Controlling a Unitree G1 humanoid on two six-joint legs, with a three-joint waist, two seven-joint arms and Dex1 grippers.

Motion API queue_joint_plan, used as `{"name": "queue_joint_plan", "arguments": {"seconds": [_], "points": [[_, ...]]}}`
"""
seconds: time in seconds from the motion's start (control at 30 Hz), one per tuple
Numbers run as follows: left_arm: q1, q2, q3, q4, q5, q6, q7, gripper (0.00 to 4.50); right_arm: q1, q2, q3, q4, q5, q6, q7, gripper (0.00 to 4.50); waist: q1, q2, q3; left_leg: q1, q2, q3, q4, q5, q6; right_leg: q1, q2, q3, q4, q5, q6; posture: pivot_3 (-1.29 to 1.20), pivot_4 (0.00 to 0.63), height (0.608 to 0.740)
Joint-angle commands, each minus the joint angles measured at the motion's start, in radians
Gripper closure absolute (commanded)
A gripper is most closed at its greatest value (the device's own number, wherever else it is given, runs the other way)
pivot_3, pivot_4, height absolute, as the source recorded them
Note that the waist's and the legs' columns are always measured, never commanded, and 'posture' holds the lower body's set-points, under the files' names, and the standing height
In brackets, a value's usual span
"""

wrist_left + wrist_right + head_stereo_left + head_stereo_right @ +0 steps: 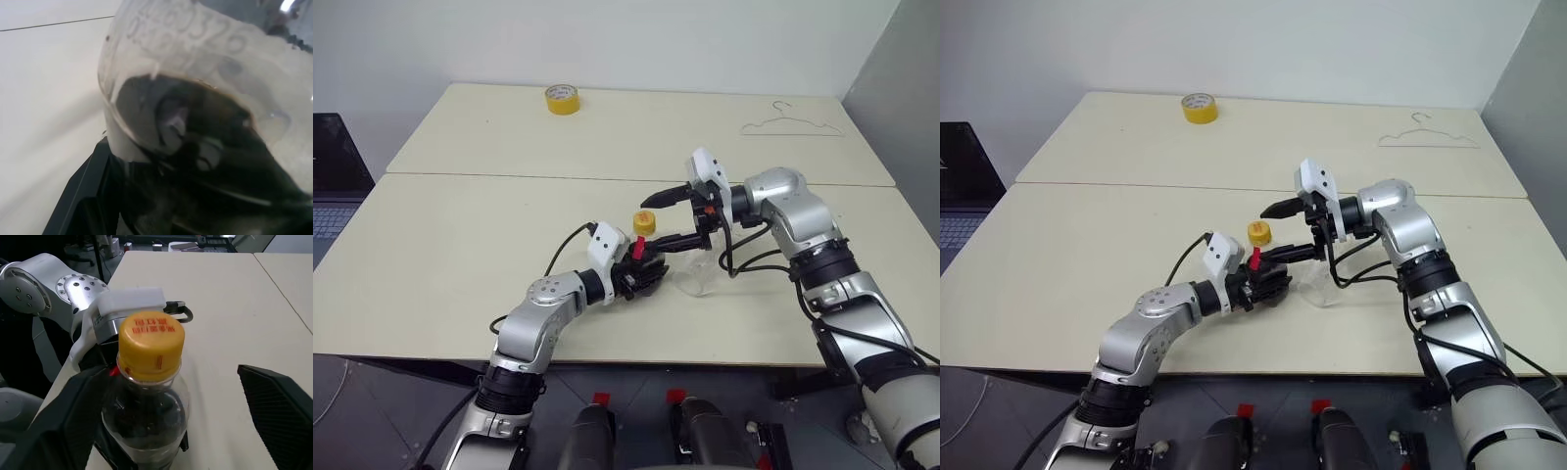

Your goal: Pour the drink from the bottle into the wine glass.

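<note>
My left gripper (634, 273) is shut on the body of the bottle (146, 416), a small clear one with a yellow cap (645, 223), held upright just above the table. Dark drink (205, 161) fills its lower part. My right gripper (651, 225) is open, one finger on each side of the cap and clear of it; in the right wrist view its fingers (279, 411) flank the bottle. The clear wine glass (693, 277) sits on the table just right of the bottle, below my right gripper.
A yellow tape roll (562, 99) lies at the far edge of the cream table (460, 245). A wire hanger (793, 122) rests at the far right. A dark laptop (328, 186) sits off the table's left side. A seam crosses the table behind the grippers.
</note>
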Motion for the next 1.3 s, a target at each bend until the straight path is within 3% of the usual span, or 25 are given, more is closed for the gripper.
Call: {"name": "queue_joint_plan", "arguments": {"seconds": [0.03,0.27,0.4,0.57,0.67,0.97,1.3], "points": [[-0.029,-0.022,0.001,0.047,0.033,-0.052,0.046,1.72,0.005,-0.014,-0.072,-0.146,0.059,0.074,-0.047,0.17,0.0,0.0,0.0,0.0,0.0,0.0,0.0,0.0,0.0,0.0,0.0,0.0,0.0,0.0,0.0,0.0,0.15,0.74],[-0.081,-0.047,0.024,0.153,0.104,-0.17,0.15,1.72,0.08,-0.052,-0.144,-0.344,0.12,0.236,-0.162,0.08,-0.001,0.0,0.0,0.001,0.0,-0.001,0.002,0.0,0.0,0.001,0.001,0.0,0.002,0.0,0.001,0.0,0.15,0.74],[-0.114,-0.071,0.036,0.212,0.145,-0.24,0.226,1.72,0.099,-0.015,-0.203,-0.411,0.113,0.267,-0.334,0.08,-0.005,0.0,0.0,0.001,0.0,0.0,0.002,0.0,0.0,0.0,0.001,0.0,0.002,0.0,0.001,0.0,0.15,0.74],[-0.12,-0.106,0.036,0.23,0.171,-0.271,0.284,1.72,0.083,0.134,-0.218,-0.458,0.035,0.332,-0.678,0.08,-0.007,0.0,0.0,0.0,0.002,0.0,0.001,0.0,0.0,-0.002,0.002,0.001,0.003,0.0,0.0,0.0,0.15,0.74],[-0.116,-0.118,0.03,0.229,0.179,-0.276,0.294,1.72,0.104,0.212,-0.198,-0.535,0.043,0.402,-0.785,0.08,-0.003,0.0,0.0,-0.001,0.001,0.0,0.001,0.0,0.0,-0.003,0.002,0.001,0.004,0.0,0.0,0.0,0.15,0.74],[-0.111,-0.124,0.029,0.229,0.185,-0.278,0.299,1.72,0.135,0.283,-0.15,-0.607,0.027,0.526,-0.932,0.08,-0.002,0.0,0.0,-0.007,0.0,0.0,0.002,0.0,0.0,-0.008,0.001,0.001,0.003,0.001,0.001,0.0,0.15,0.74],[-0.111,-0.127,0.03,0.226,0.187,-0.275,0.303,1.72,0.162,0.324,-0.119,-0.571,-0.006,0.526,-1.015,0.08,-0.003,0.0,0.0,-0.007,0.001,0.0,0.002,0.0,0.0,-0.008,0.002,0.001,0.004,0.001,0.001,0.0,0.15,0.74]]}}
